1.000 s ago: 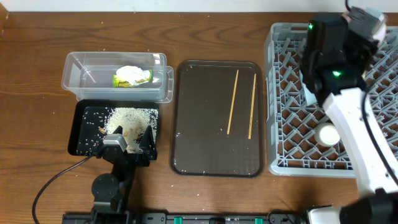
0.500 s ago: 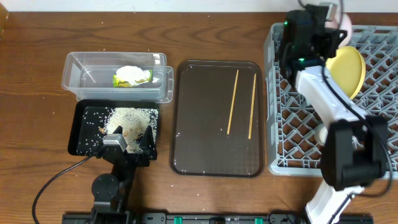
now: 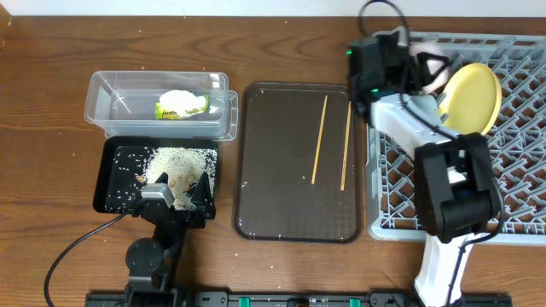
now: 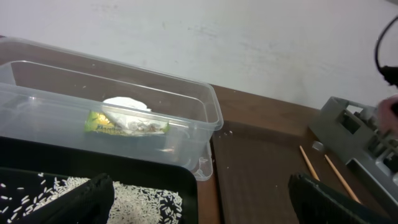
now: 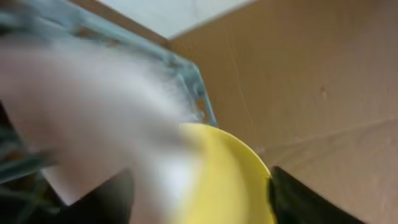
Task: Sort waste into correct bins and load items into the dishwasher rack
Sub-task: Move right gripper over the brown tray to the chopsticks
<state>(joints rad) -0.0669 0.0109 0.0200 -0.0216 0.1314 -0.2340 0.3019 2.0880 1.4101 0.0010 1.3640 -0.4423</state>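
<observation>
The yellow plate (image 3: 471, 98) stands on edge at the back of the grey dishwasher rack (image 3: 520, 170). My right gripper (image 3: 433, 75) is at the plate's left rim. In the right wrist view a pink cup sits between widely parted fingers (image 5: 305, 199), and the gripper (image 5: 199, 202) is open. Two chopsticks (image 3: 319, 141) lie on the brown tray (image 3: 281, 213). My left gripper (image 3: 177, 196) (image 4: 202, 205) hangs open and empty over the black bin (image 3: 111, 183) holding rice (image 3: 179, 160). The clear tub (image 3: 111, 107) holds the wrapper (image 4: 127, 126) and white paper (image 4: 124, 104).
The clear tub and the black bin sit side by side at the left, with a few rice grains on the brown tray beside them. My right arm's white links (image 3: 452, 222) cross the rack's left half and hide part of its floor. A cable (image 3: 68, 251) trails from the left arm's base.
The right arm swung left along the rack's back edge. Its jaws went from shut to open, and the yellow plate now stands in the rack. The left arm has not moved.
</observation>
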